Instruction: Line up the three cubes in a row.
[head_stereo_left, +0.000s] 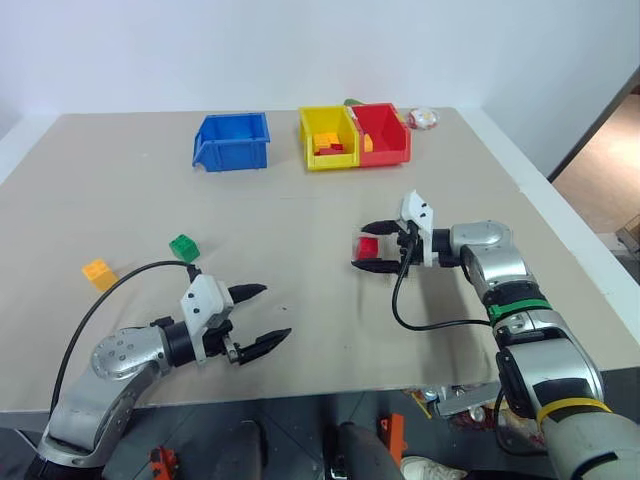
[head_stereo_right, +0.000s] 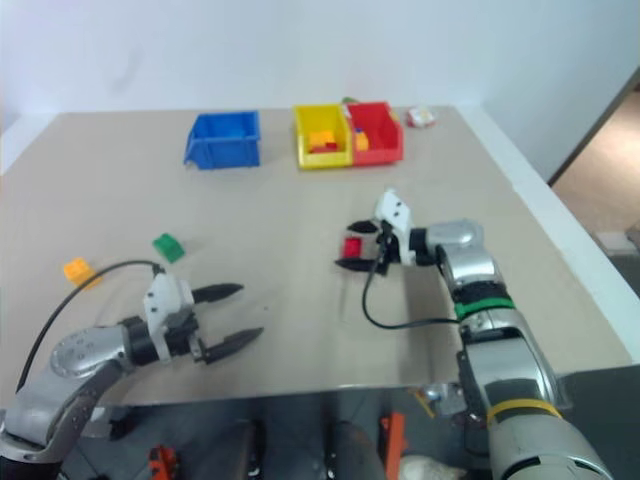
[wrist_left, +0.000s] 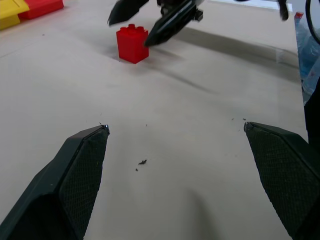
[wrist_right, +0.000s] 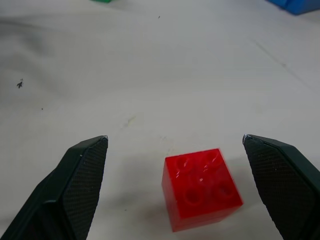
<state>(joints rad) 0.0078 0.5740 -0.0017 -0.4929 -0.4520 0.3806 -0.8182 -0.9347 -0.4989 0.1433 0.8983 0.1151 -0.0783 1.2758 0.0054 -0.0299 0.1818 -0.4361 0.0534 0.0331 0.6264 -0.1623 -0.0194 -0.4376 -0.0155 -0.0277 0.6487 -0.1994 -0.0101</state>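
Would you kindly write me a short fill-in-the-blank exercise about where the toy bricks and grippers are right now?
1. The right gripper is open, with the small ____ studded plastic brick between its fingers.
2. The small green studded brick lies nearest the ____ gripper.
3. The small orange-yellow studded brick rests on the ____.
4. The empty plastic storage bin is ____.

Missing words: red; left; table; blue

Both claws wide open

Our left claw (head_stereo_left: 263, 317) hovers low near the front edge, fingers spread, pointing right. Our right arm reaches forward, its claw (head_stereo_left: 368, 248) angled left and slightly down, black fingers (wrist_right: 82, 175) parted wide.
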